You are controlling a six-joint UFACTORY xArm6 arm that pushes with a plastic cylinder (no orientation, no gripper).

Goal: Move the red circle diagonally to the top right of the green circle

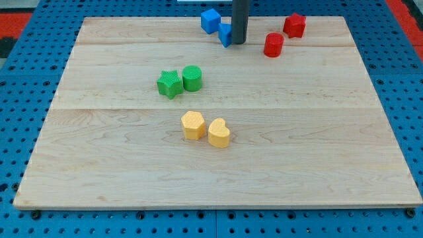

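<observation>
The red circle (pixel 273 45) stands near the view's top, right of centre. The green circle (pixel 192 78) stands left of centre, touching a green star (pixel 170 84) on its left. The red circle is well up and to the right of the green circle. My tip (pixel 238 42) is at the view's top, just left of the red circle with a gap between them, and right against a blue block (pixel 226 34).
A second blue block (pixel 211 20) sits at the top, left of the rod. A red star (pixel 294 25) sits up and right of the red circle. Two yellow blocks (pixel 193 125) (pixel 219 133) stand side by side below centre. The wooden board (pixel 330 165) lies on a blue pegboard.
</observation>
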